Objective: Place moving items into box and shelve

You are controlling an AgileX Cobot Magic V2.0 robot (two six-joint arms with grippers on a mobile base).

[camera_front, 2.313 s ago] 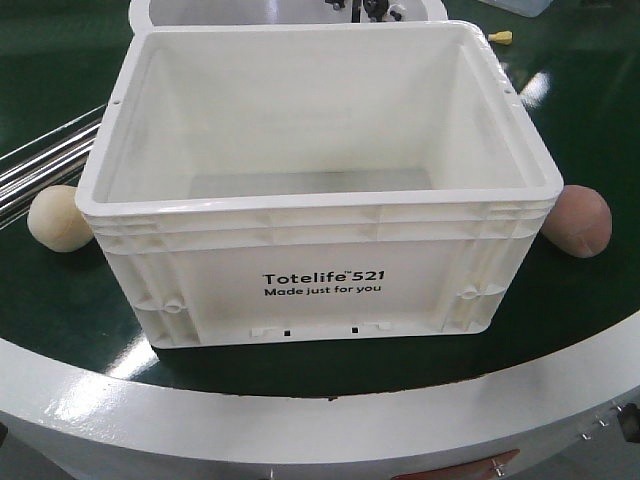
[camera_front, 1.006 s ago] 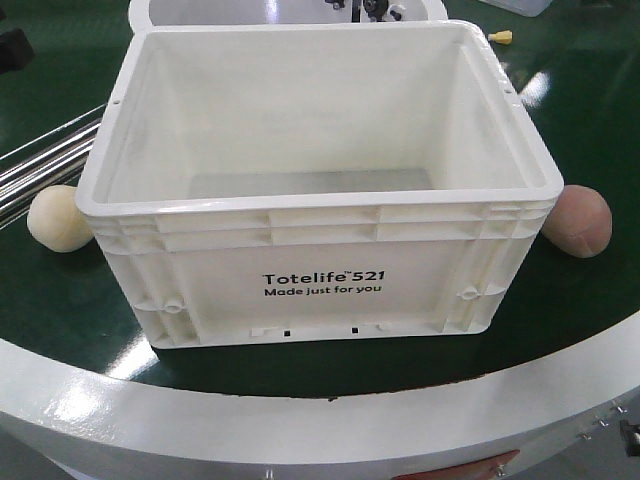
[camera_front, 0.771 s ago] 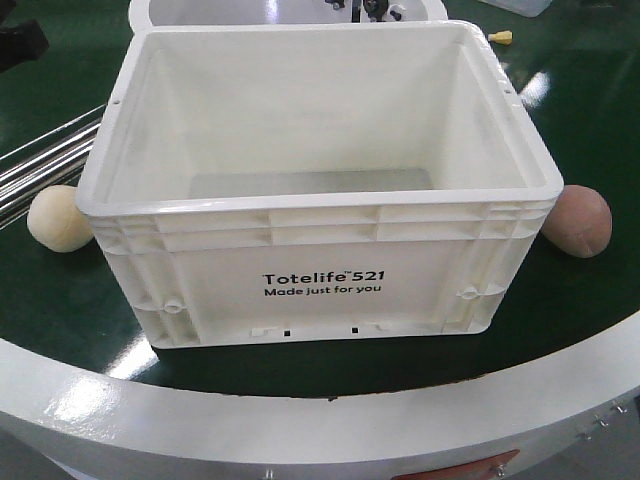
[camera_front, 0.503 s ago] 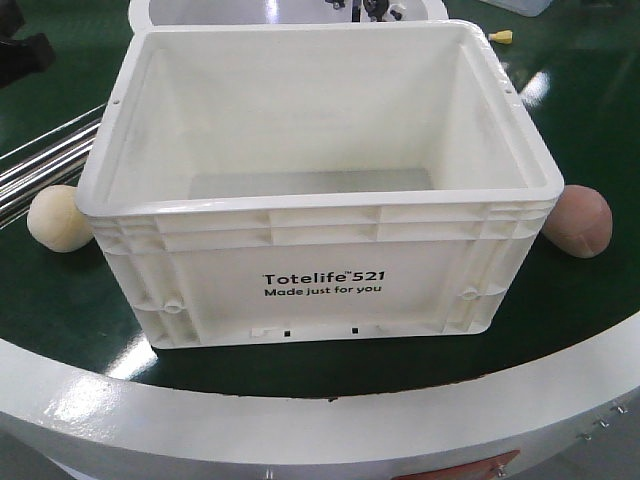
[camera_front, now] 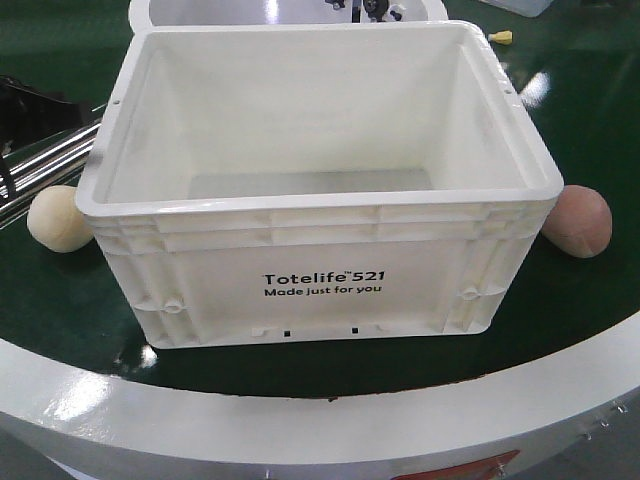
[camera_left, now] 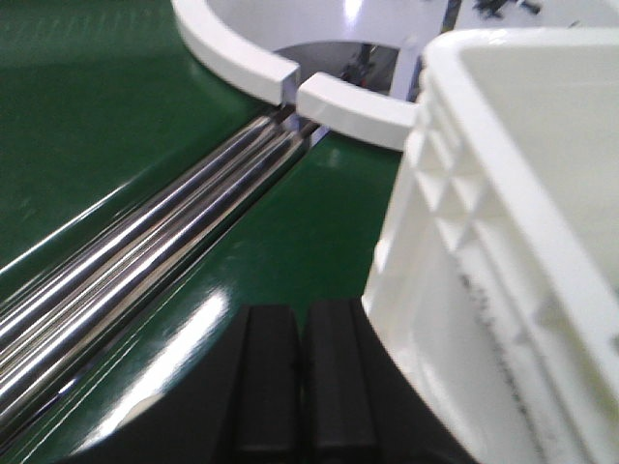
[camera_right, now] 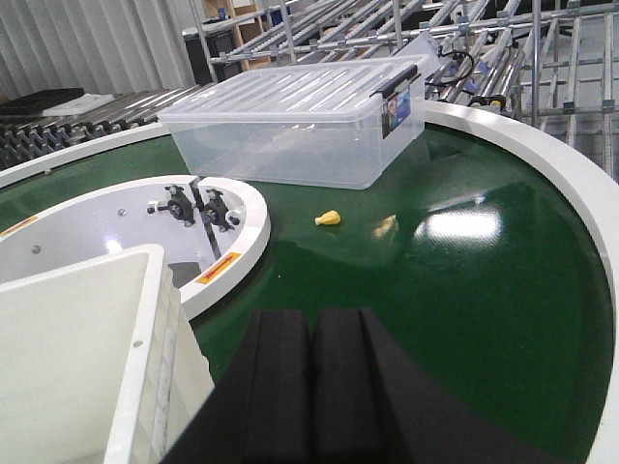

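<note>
Cream ball lies on the green desk, close by the left side of the white box. The pinkish-brown ball lies on the desk close by the box's right side. Both balls are outside the box. The box stands upright with its open top up and its black words facing you.

Your left tool is clenched, its two black fingers pressed together with nothing between them. It hangs over the desk just beside the box's left wall, and shiny metal bars run along its other side.

Your right tool is clenched too and holds nothing. It hangs over the desk off the front right corner of the box. Farther off you see a small yellow thing on the desk and a clear tub with a lid.
</note>
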